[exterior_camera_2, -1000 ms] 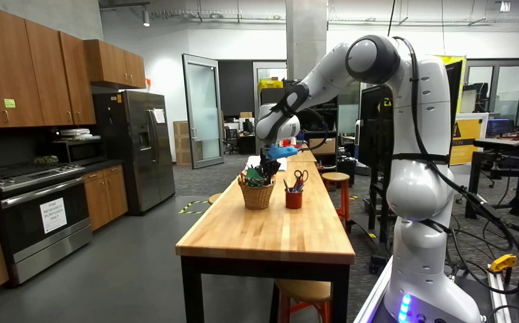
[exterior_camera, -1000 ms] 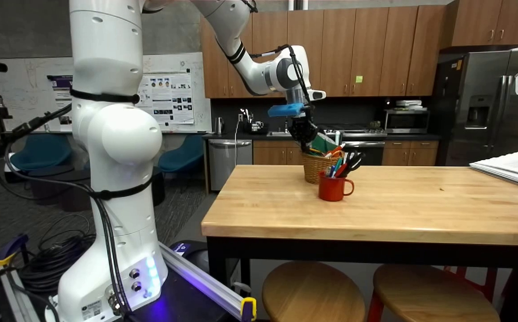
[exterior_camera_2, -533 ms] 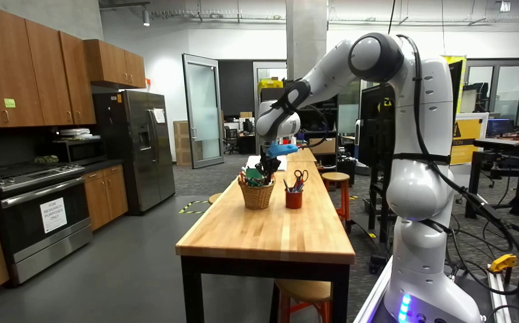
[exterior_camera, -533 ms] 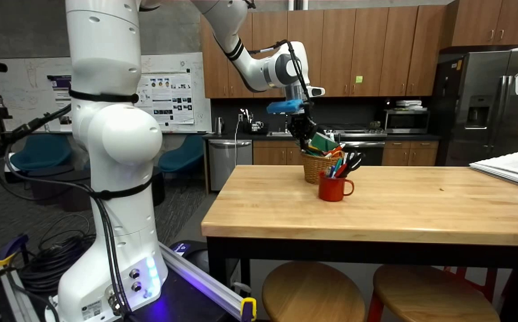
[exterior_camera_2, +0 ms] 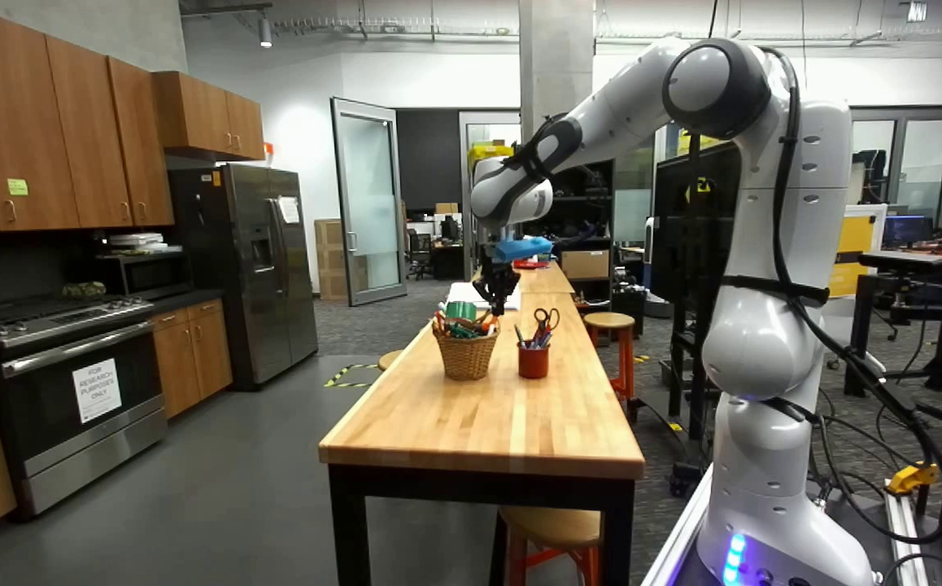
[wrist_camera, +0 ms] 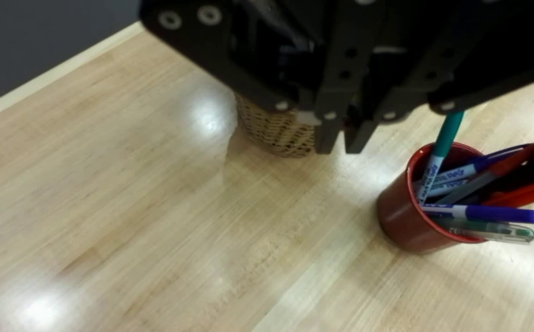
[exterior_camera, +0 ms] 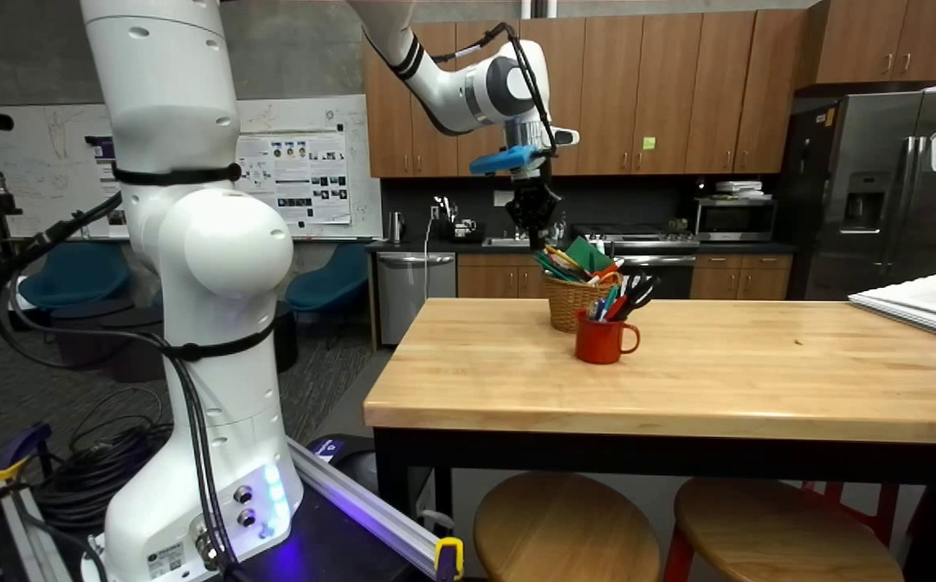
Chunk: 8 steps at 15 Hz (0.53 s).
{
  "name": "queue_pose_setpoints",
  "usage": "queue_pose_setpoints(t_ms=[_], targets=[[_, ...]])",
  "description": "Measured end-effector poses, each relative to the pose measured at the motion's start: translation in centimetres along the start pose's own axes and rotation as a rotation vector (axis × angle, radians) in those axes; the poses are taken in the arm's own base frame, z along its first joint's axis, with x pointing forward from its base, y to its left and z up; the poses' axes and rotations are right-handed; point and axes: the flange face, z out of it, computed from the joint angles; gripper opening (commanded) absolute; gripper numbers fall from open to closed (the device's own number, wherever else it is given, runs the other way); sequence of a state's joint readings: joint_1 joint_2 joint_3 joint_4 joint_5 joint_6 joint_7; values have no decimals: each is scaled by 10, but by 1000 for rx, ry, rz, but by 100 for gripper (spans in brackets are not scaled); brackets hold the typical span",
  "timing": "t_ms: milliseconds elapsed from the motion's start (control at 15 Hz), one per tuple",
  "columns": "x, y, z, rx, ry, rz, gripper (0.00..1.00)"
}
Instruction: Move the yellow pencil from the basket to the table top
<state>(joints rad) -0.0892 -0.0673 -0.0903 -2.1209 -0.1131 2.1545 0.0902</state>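
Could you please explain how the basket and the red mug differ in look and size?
The basket is brown and woven, while the red mug is smooth. The basket looks larger than the red mug. The basket widens toward its top, while the red mug has nearly straight sides. Both stand upright, filled, on the table top.
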Motion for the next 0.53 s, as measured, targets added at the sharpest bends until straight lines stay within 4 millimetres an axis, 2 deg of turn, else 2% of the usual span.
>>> queue_pose_setpoints(t_ms=[200,533], targets=[[-13,2,-16,-22,-29,-17,2],[-37,3,-30,-27,-40,-36,2]])
